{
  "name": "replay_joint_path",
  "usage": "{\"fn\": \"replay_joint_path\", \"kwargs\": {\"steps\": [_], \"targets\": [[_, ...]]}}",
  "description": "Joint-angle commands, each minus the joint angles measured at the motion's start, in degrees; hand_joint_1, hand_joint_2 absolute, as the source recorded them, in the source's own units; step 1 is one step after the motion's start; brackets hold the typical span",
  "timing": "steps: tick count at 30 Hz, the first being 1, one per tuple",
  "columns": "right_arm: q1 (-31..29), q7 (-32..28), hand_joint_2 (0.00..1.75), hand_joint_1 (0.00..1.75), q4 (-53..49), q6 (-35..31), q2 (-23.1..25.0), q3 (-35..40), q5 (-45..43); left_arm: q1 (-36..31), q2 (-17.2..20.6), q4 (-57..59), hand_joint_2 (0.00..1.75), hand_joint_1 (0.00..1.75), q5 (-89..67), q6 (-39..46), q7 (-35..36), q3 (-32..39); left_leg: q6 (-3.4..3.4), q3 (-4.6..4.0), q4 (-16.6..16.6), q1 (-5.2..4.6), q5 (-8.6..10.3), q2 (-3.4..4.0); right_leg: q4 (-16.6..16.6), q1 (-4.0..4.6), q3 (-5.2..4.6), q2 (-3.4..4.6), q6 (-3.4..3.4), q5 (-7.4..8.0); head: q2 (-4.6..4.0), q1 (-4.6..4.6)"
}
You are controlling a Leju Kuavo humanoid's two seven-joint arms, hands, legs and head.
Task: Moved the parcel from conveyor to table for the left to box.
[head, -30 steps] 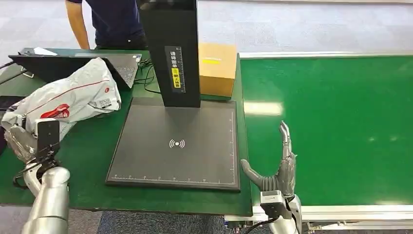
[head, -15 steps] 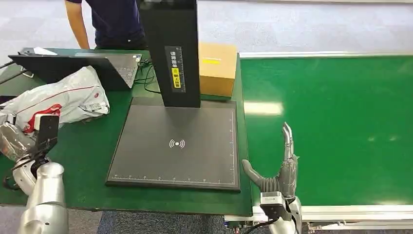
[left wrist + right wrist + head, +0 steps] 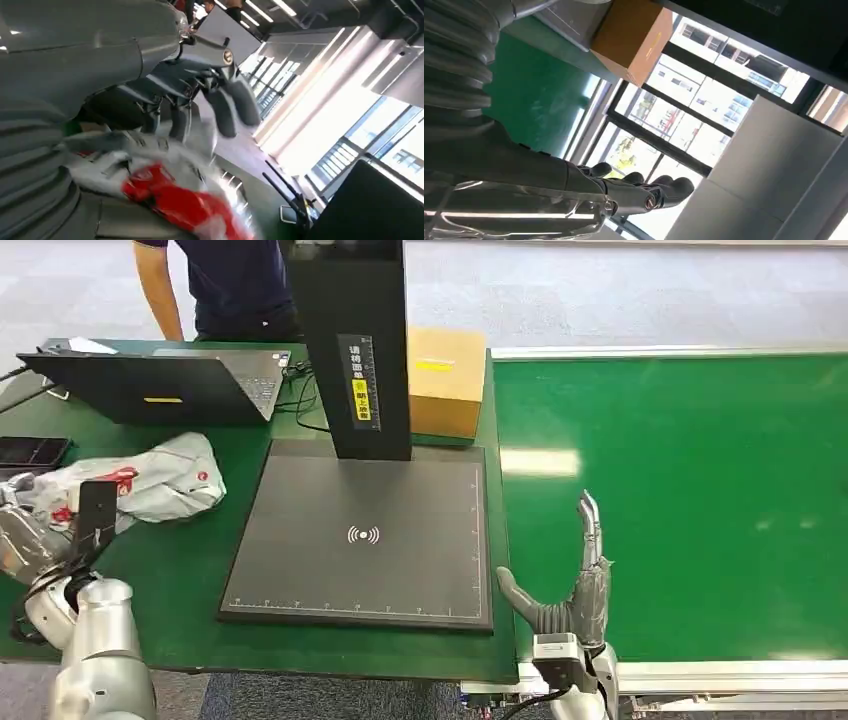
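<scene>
Grey and white plastic with red print, the parcel (image 3: 130,485) lies crumpled on the green bench (image 3: 190,570), left of the dark scanner plate (image 3: 365,540) and in front of the open laptop (image 3: 160,385). Its near end runs into the left hand (image 3: 25,535) at the bench's left edge. In the left wrist view the fingers (image 3: 227,107) curl over the parcel (image 3: 165,190) with the bag bunched under them and against the palm, so the left hand grips the parcel's end.

Over on the other side, the right hand (image 3: 570,585) stands upright at the seam between bench and green conveyor (image 3: 690,500), its fingers (image 3: 588,530) straight and pointing up, thumb spread toward the scanner plate, holding and touching nothing. A brown cardboard box (image 3: 445,380) sits behind the black scanner column (image 3: 355,350). A person in a dark shirt (image 3: 235,285) stands beyond the laptop.
</scene>
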Motion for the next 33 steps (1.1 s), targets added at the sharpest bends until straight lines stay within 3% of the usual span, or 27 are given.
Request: {"fn": "replay_joint_path", "kwargs": {"steps": [1,4,10,13,17,25,26,33], "targets": [[-0.8,0.3,1.75,0.00,2.2,-0.1,0.1,-0.3,-0.1,-2.8,-0.5,5.6,1.75,0.00,2.2,0.2,1.4,0.4,0.01,0.06,0.0,0.04,0.04,-0.17,-0.1,0.06,0.14,-0.19,-0.06,-0.01,0.00,0.00],[-0.7,0.3,1.75,0.00,2.3,-0.2,0.0,-0.3,-0.2,-2.2,0.0,6.3,1.75,0.00,3.6,0.2,2.2,-2.2,0.01,0.09,-0.1,0.02,0.04,-0.15,-0.1,0.03,0.16,-0.17,-0.06,-0.01,0.00,0.00],[-0.4,-0.2,1.75,0.00,2.5,-0.3,-0.3,-0.4,-0.7,0.1,2.3,7.9,1.75,0.00,19.9,-3.8,3.0,-14.6,0.01,0.12,-0.1,0.02,0.07,-0.20,-0.1,0.03,0.19,-0.22,-0.07,0.00,0.00,0.00],[-0.5,-0.7,1.75,0.00,2.8,0.1,-0.2,-0.9,-1.1,3.4,3.0,2.5,1.75,0.00,31.7,-10.0,2.1,-22.2,0.01,0.10,-0.1,0.04,0.03,-0.10,-0.1,0.05,0.16,-0.12,-0.06,0.01,0.00,0.00],[-0.5,-0.9,1.75,0.00,2.8,0.8,0.0,-1.3,-1.2,7.6,2.4,-6.3,1.75,0.00,38.8,-13.5,0.5,-27.2,0.01,0.05,0.0,0.03,0.00,-0.02,-0.1,0.04,0.10,-0.04,-0.04,0.01,0.00,0.00],[0.0,-1.4,1.75,0.00,2.7,1.4,-0.2,-1.4,-1.6,16.0,0.5,-23.1,1.75,0.00,44.6,-16.3,-3.2,-34.8,0.02,0.05,0.0,0.04,-0.02,-0.03,-0.1,0.05,0.12,-0.05,-0.04,-0.01,0.00,0.00],[0.1,-1.5,1.75,0.00,2.7,1.6,-0.4,-1.2,-1.9,17.6,0.5,-26.8,1.75,0.00,46.4,-16.5,-6.3,-36.6,0.03,0.10,0.0,0.07,-0.05,-0.01,-0.1,0.07,0.17,-0.03,-0.06,-0.01,0.00,0.00],[-0.3,-2.1,1.75,0.00,3.6,1.7,-0.9,-0.5,-2.8,22.5,-0.1,-34.0,1.75,0.00,49.0,-20.4,-9.3,-44.0,0.04,0.11,-0.1,0.04,-0.03,-0.07,-0.1,0.05,0.18,-0.09,-0.04,-0.02,0.00,0.00]]}}
